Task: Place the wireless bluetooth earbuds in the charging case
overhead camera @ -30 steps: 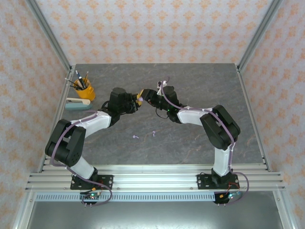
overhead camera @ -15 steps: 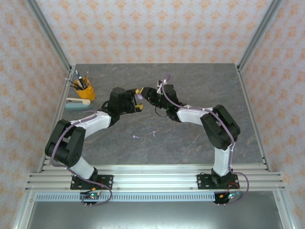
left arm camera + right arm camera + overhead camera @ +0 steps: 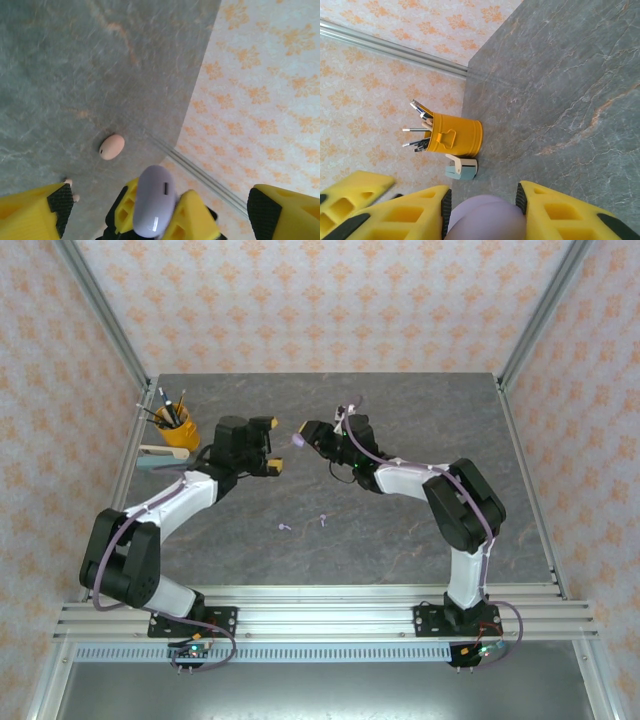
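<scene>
My right gripper (image 3: 305,432) is shut on a lilac charging case (image 3: 298,441) and holds it above the table's back middle. From the right wrist the case (image 3: 487,220) sits between the yellow fingers. In the left wrist view the lilac case (image 3: 152,200) looks closed, and a pink case (image 3: 111,146) lies on the table beyond it. My left gripper (image 3: 272,445) stands wide open just left of the lilac case, touching nothing. Two lilac earbuds (image 3: 284,527) (image 3: 323,518) lie on the table nearer the arms. Two pink earbuds (image 3: 68,182) lie near the pink case.
A yellow pen cup (image 3: 178,428) with a pale blue stapler (image 3: 165,456) beside it stands at the table's left edge, and both the cup (image 3: 452,135) and the stapler (image 3: 461,167) show from the right wrist. Patterned walls and metal posts close off the table's back and sides.
My left gripper has opened, let go of the lilac case and drawn back to the left. The right gripper keeps its hold on the case in about the same place.
</scene>
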`<state>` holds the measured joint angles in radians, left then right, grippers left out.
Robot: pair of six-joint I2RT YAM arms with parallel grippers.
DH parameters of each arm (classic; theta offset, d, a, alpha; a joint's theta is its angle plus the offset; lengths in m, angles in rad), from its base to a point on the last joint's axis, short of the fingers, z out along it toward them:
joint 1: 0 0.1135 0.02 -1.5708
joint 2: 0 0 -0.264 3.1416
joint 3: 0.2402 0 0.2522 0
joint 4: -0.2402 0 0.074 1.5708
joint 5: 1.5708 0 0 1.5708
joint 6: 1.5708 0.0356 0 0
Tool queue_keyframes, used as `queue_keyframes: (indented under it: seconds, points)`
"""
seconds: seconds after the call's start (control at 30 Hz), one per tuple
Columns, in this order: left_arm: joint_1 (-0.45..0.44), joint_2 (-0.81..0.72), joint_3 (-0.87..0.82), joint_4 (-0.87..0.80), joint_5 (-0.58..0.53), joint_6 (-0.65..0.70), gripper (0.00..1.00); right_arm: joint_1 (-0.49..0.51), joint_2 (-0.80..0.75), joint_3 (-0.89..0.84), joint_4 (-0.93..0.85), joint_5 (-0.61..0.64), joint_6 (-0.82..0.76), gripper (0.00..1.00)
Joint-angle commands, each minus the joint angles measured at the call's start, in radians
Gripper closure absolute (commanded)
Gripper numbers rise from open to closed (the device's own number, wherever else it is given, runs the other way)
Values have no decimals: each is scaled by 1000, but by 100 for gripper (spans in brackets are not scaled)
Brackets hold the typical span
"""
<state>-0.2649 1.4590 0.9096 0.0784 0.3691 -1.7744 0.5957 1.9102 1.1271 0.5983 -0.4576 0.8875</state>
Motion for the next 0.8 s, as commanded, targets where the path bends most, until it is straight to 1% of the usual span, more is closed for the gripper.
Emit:
queue_keyframes:
  seconds: [0.0, 0.13, 0.17, 0.27, 0.37, 0.5, 0.53, 0.63, 0.7, 0.77]
  points:
    - [30, -42, 95, -214, -44, 272, 6, -17, -10, 29, 2, -31, 20, 62]
    - [47, -14, 225, -369, -46, 610, 4, -34, -25, 53, -53, -76, 34, 62]
    - [47, -1, 260, -401, -42, 703, 4, -39, -29, 65, -84, -92, 37, 63]
    - [47, 20, 318, -481, -44, 921, 4, -57, -37, 107, -174, -147, 39, 63]
    - [46, 6, 319, -503, -53, 1068, 4, -78, -47, 144, -257, -195, 35, 63]
    - [41, -32, 299, -510, -63, 1232, 4, -103, -55, 195, -375, -251, 25, 63]
    - [37, -37, 302, -521, -75, 1286, 4, -110, -55, 209, -403, -264, 24, 63]
    - [10, -45, 298, -539, -142, 1379, 4, -128, -57, 246, -491, -292, 15, 63]
    - [-22, -58, 268, -503, -202, 1442, 4, -136, -56, 271, -553, -304, 1, 63]
    - [-63, -94, 191, -396, -243, 1535, 4, -143, -56, 297, -614, -315, -23, 63]
